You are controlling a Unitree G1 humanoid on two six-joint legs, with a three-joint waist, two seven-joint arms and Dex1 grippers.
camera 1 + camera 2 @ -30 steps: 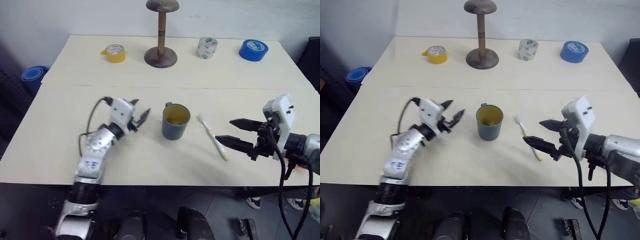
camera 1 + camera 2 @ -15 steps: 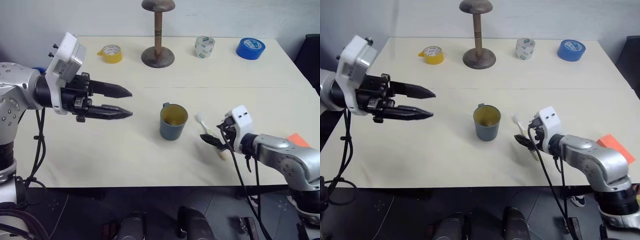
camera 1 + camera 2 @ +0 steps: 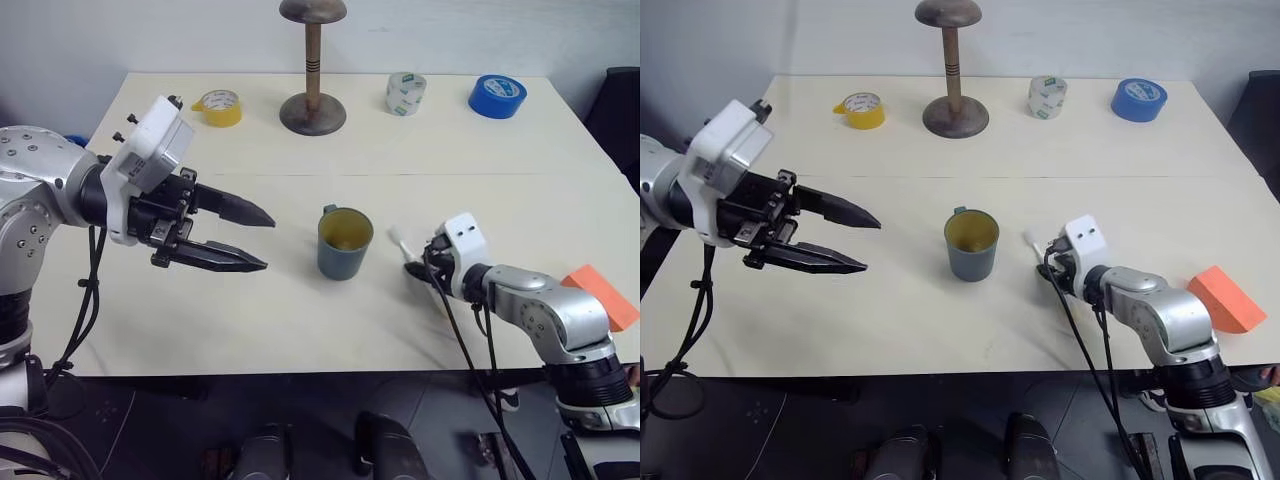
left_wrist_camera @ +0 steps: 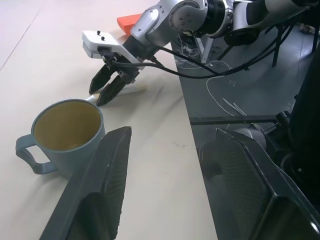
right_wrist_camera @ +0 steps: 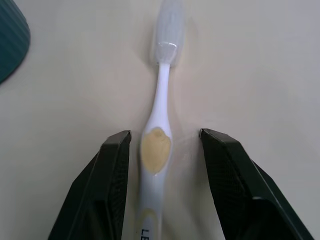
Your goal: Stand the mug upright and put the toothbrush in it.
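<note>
The dark teal mug (image 3: 345,243) stands upright mid-table, its yellowish inside showing and its handle toward the far left. To its right the white toothbrush (image 5: 159,125) lies flat on the table, bristle head away from me. My right gripper (image 5: 165,137) is down at the table with one finger on each side of the yellow handle section. Its fingers (image 5: 116,150) stand a little apart from the handle, so it is open. Left of the mug, my left gripper (image 3: 268,243) hangs open and empty above the table, pointing toward the mug (image 4: 67,135).
A wooden stand (image 3: 312,100), a yellow tape roll (image 3: 221,106), a clear tape roll (image 3: 405,93) and a blue tape roll (image 3: 497,96) line the far edge. An orange foam wedge (image 3: 1227,298) lies near the front right corner.
My left arm has lifted off the table and swung up to point right. My right gripper has dropped forward onto the toothbrush, and its fingers are now on either side of the handle.
</note>
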